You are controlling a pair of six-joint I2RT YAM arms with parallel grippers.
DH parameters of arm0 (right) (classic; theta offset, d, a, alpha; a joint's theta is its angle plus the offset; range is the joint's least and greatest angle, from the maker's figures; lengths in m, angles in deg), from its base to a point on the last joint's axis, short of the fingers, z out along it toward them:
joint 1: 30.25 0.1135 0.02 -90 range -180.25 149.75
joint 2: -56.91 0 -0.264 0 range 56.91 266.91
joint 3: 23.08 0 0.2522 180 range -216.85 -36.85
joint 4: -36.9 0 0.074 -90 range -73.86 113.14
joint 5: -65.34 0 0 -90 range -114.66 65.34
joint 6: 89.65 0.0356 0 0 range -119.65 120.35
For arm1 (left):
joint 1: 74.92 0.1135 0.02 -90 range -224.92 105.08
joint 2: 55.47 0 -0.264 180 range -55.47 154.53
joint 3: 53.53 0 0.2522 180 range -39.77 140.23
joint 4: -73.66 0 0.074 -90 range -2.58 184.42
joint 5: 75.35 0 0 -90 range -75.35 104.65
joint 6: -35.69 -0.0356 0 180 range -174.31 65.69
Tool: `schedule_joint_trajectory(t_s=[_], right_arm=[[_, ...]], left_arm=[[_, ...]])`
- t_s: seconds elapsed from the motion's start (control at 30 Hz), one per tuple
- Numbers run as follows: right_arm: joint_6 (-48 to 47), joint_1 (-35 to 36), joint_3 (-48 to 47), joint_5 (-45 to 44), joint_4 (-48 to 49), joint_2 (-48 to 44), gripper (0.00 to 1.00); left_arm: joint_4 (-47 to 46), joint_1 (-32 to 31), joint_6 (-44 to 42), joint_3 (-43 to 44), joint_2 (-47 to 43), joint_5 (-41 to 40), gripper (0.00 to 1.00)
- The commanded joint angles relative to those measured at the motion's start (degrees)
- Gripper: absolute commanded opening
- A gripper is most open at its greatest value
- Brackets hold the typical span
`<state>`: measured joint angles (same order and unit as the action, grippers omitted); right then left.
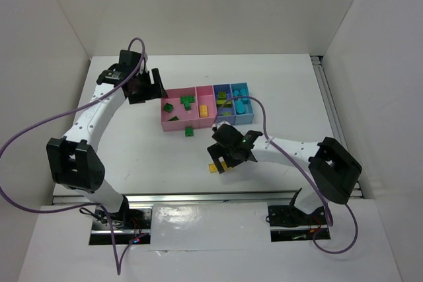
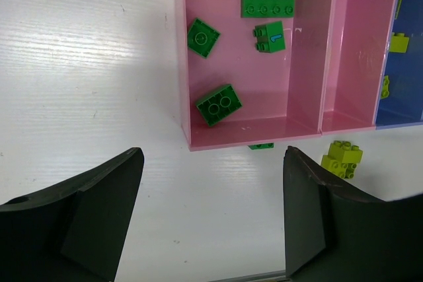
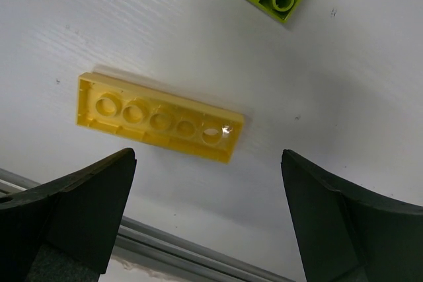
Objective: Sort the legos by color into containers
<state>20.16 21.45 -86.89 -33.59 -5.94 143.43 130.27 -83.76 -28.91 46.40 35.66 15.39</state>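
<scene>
Legos (image 1: pixel 188 102) mostly sorted in tray (image 1: pixel 173 126), upper centre of top view; green brick (image 1: pixel 190 131), lime brick (image 2: pixel 342 158), yellow plate (image 3: pixel 158 118) lie loose on table (image 1: pixel 132 156) below it; right gripper (image 3: pixel 208 160) wide over plate, left gripper (image 2: pixel 213 153) wide, empty.

We see a flat white surface (image 1: pixel 158 163) bearing a low plastic tray of joined pink, purple-blue and light blue compartments (image 1: pixel 163 115). Just beside its near pink wall lies a small dark green studded brick (image 1: pixel 190 131), and a lime green brick (image 2: pixel 342 158) sits close by. Nearer the front edge, well apart, a long yellow brick (image 3: pixel 158 118) lies flat.
</scene>
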Motion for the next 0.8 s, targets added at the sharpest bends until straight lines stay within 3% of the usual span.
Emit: schedule_joint_trajectory(t_s=[0.0,0.57,0.63,0.77], right_arm=[[-1.5,0.5,-0.1,-1.4,-1.7,1.9,0.97],[-8.1,1.8,-10.1,-3.9,1.1,13.4,0.92],[-8.8,1.8,-10.7,-3.1,1.9,14.5,0.89],[-8.8,2.4,-11.3,-0.7,2.4,15.2,0.74]], left_arm=[[-0.3,-0.1,-1.2,0.3,0.9,-0.3,0.85],[-0.3,-0.7,-1.9,-0.2,1.4,0.2,0.85],[-0.3,-0.7,-1.9,-0.7,0.8,0.2,0.85],[-0.3,-0.7,-1.9,-0.7,0.8,0.2,0.85]])
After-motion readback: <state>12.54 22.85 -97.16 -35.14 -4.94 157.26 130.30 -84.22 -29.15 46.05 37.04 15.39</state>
